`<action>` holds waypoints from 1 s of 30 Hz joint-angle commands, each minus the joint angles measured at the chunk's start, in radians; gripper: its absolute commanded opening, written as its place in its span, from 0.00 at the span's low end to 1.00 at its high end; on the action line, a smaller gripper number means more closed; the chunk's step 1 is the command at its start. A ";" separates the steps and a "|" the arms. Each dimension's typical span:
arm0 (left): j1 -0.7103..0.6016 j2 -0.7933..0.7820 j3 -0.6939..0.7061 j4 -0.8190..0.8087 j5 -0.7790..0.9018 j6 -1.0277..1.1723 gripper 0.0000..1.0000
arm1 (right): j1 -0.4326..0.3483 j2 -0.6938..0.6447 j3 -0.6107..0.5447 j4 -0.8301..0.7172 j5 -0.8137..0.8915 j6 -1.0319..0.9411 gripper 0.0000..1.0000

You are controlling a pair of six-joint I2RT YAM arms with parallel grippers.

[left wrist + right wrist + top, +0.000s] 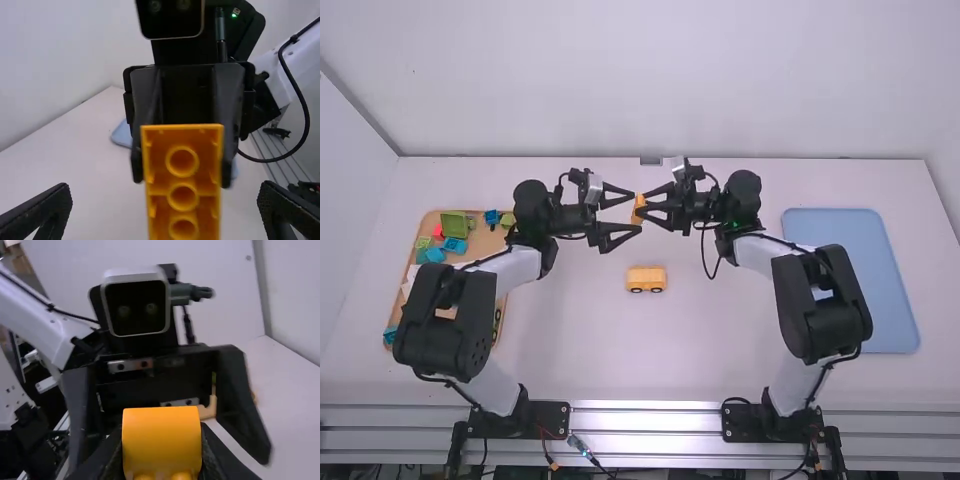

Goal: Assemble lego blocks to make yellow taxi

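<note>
Your right gripper (643, 207), its fingers clamped on an orange block (161, 437) beyond the wheeled taxi body (646, 278) on the table (580, 350), presented the hollow underside to your left gripper (636, 211), fingers spread, just after a handover from it.

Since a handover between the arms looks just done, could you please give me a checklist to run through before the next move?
1. Right gripper has the yellow-orange block: ok, jaws shut on its sides.
2. Left gripper has let go: ok, jaws open on either side of the block, with gaps.
3. Block's hollow underside turned down for stacking: not ok, it faces the left gripper.
4. Car-shaped piece upright on the table: ok, standing on its wheels.
5. Wheels on the car-shaped piece's far side: cannot tell, that side is hidden.
</note>
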 commanded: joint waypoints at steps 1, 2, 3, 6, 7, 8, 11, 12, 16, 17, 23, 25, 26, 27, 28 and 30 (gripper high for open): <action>-0.001 0.003 -0.006 0.005 -0.076 0.011 0.99 | -0.049 -0.009 0.002 -0.048 0.079 -0.049 0.00; -0.001 0.003 -0.022 -0.009 -0.169 0.015 0.99 | -0.077 -0.009 0.002 -0.152 0.153 -0.109 0.00; -0.001 0.003 -0.027 -0.024 -0.206 0.013 0.99 | -0.090 -0.009 0.002 -0.206 0.194 -0.140 0.00; 0.013 0.003 -0.061 -0.174 -0.352 0.017 0.99 | -0.131 -0.012 0.008 -0.480 0.419 -0.289 0.00; 0.019 0.003 -0.071 -0.202 -0.381 0.041 0.99 | -0.138 -0.014 0.015 -0.558 0.472 -0.327 0.00; 0.026 0.003 -0.080 -0.222 -0.406 0.078 0.99 | -0.146 -0.020 0.028 -0.679 0.538 -0.391 0.00; 0.051 0.003 -0.085 -0.271 -0.423 0.135 0.99 | -0.147 -0.042 0.093 -1.019 0.700 -0.586 0.00; 0.060 0.003 -0.084 -0.278 -0.422 0.141 0.99 | -0.142 -0.043 0.122 -1.118 0.748 -0.641 0.00; 0.104 0.003 -0.084 -0.295 -0.423 0.143 0.99 | -0.076 -0.041 0.274 -1.614 0.976 -0.946 0.00; 0.112 0.003 -0.085 -0.298 -0.423 0.143 0.99 | -0.057 -0.041 0.293 -1.688 1.017 -1.009 0.00; 0.140 0.003 -0.085 -0.331 -0.422 0.146 0.99 | 0.041 -0.041 0.291 -1.805 1.207 -1.222 0.00; 0.140 0.003 -0.085 -0.344 -0.421 0.165 0.99 | 0.083 -0.041 0.273 -1.833 1.219 -1.328 0.00; 0.140 0.003 -0.085 -0.348 -0.417 0.173 0.99 | 0.091 -0.041 0.269 -1.838 1.218 -1.348 0.00; 0.136 0.003 -0.085 -0.351 -0.405 0.189 0.99 | 0.103 -0.038 0.261 -1.841 1.219 -1.374 0.00; 0.134 0.003 -0.085 -0.356 -0.391 0.211 0.99 | 0.122 -0.027 0.257 -1.840 1.228 -1.405 0.00; 0.134 0.003 -0.085 -0.358 -0.370 0.221 0.99 | 0.136 -0.006 0.257 -1.822 1.248 -1.407 0.00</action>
